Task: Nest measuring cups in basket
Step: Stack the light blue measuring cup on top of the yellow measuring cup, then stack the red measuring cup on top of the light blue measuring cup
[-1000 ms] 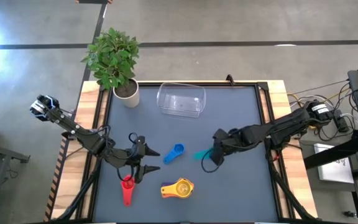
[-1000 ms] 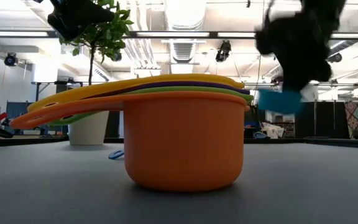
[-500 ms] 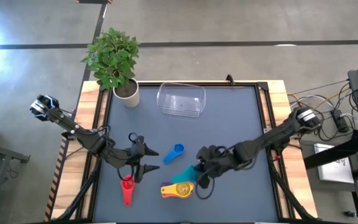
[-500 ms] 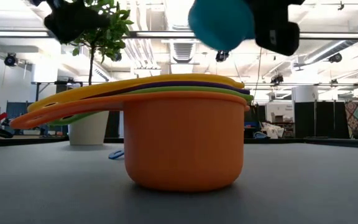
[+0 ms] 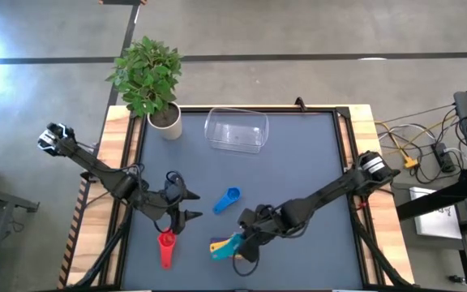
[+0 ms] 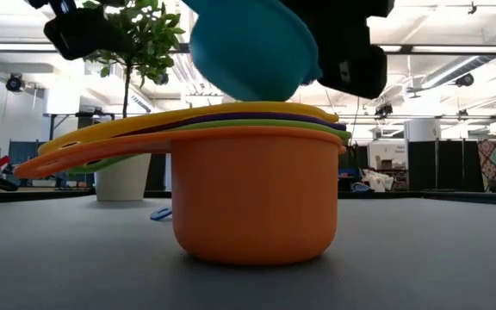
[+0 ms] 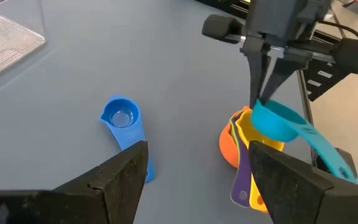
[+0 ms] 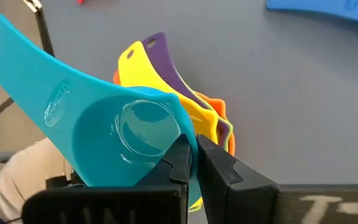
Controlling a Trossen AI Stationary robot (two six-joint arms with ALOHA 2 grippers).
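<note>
The teal cup (image 8: 104,124) hangs in my right gripper (image 8: 196,142), just above a nested stack of orange, green, purple and yellow cups (image 5: 224,247) that stands on the mat near the table's near edge. In the low view the teal cup (image 6: 252,52) is right over the stack (image 6: 257,198). My left gripper (image 5: 186,204) is open and empty, left of the blue cup (image 5: 228,199). The red cup (image 5: 166,247) lies near it on the mat. The clear basket (image 5: 236,130) stands at the far middle and holds no cups. My right gripper pinches the rim of the teal cup's bowl (image 8: 188,132), on the side away from the handle, apparently with one finger inside and one outside. The fingers (image 7: 267,81) come from above, pointing down. The cup is lifted clear, mouth up and tilted, its handle (image 7: 319,146) sticking out sideways.
A white pot with a green plant (image 5: 148,77) stands at the far left corner beside the basket. The dark mat (image 5: 298,162) is bare between the basket and the cups. Wooden table edges show on both sides.
My right gripper has carried the teal cup toward the table's left and near edge, from right of the blue cup to just above the stack. The cup has stayed lifted clear in the hold.
</note>
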